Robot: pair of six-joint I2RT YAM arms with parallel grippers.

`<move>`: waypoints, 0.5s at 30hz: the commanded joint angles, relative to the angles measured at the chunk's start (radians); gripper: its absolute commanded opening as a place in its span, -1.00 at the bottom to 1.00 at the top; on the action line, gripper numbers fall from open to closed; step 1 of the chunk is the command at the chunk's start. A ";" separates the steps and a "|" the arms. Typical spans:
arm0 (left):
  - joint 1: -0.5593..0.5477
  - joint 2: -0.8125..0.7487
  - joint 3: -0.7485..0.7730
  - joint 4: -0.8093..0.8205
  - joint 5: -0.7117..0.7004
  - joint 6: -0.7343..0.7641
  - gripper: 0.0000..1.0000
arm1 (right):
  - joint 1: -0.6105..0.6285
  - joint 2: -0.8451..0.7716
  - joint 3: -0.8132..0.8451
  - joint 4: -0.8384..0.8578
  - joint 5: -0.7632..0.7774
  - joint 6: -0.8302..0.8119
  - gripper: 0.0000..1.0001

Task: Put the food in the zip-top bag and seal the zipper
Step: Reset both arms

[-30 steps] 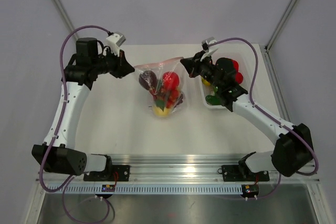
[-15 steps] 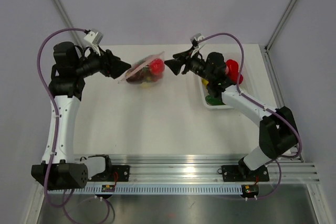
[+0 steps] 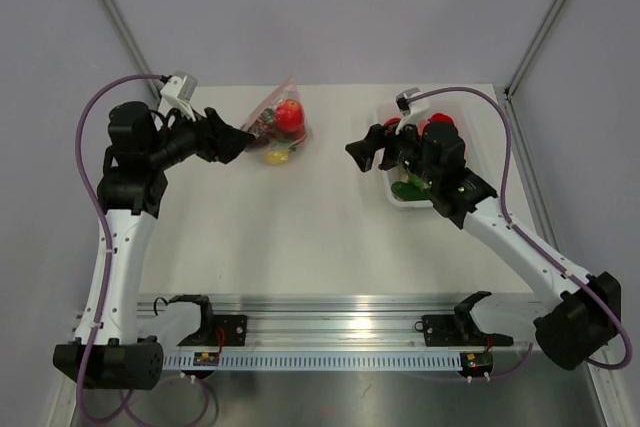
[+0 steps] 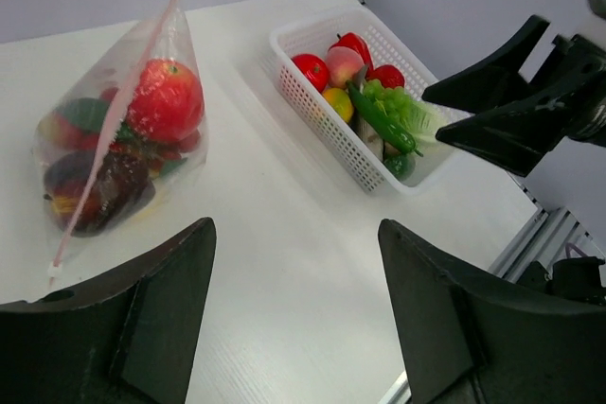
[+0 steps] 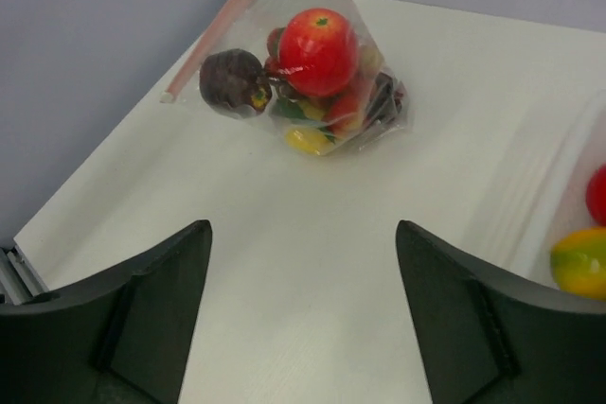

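- While both arms stood off the pouch, the step in hand was judged to be backing away from the zip-top bag (image 3: pixel 278 132) and checking its seal
- End effector, left gripper (image 3: pixel 238 139): jaws spread wide, nothing between them; the bag lay just ahead of its fingertips and a little to their left, near but apart
- End effector, right gripper (image 3: pixel 358 152): jaws likewise wide apart and empty; the bag lay ahead of it, well apart, with bare table (image 3: pixel 300 237) between
- Entry, zip-top bag: stood propped and tilted on its own load; a red tomato (image 5: pixel 318 38), a dark purple fruit (image 5: pixel 234 82) and a yellow lemon (image 5: pixel 311 141) showed through the film
- Entry, zipper (image 5: pixel 222 26): a pinkish strip that ran as one straight line up the bag's raised edge; whether it was pressed shut along its whole length could not be told
- Entry, white basket (image 4: pixel 327 134): sat close beside the right gripper, on its right; it held more food, among it a small red fruit (image 4: pixel 311 70), a green vegetable (image 4: pixel 379 120) and lettuce (image 4: pixel 412 111)
- Handling note (judgement): each gripper was best drawn straight back along its own line, jaws kept wide, since a brush against the soft, leaning pouch could tip it or spring the strip
- Handling note (judgement): if the seal proved partial, one gripper should pinch the strip's near end while the other ran along it; a grip on the film below would only crumple it
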 commanded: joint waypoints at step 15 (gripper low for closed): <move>-0.293 -0.251 -0.263 -0.115 -0.378 -0.003 0.88 | -0.003 -0.279 0.021 -0.658 0.608 0.099 0.99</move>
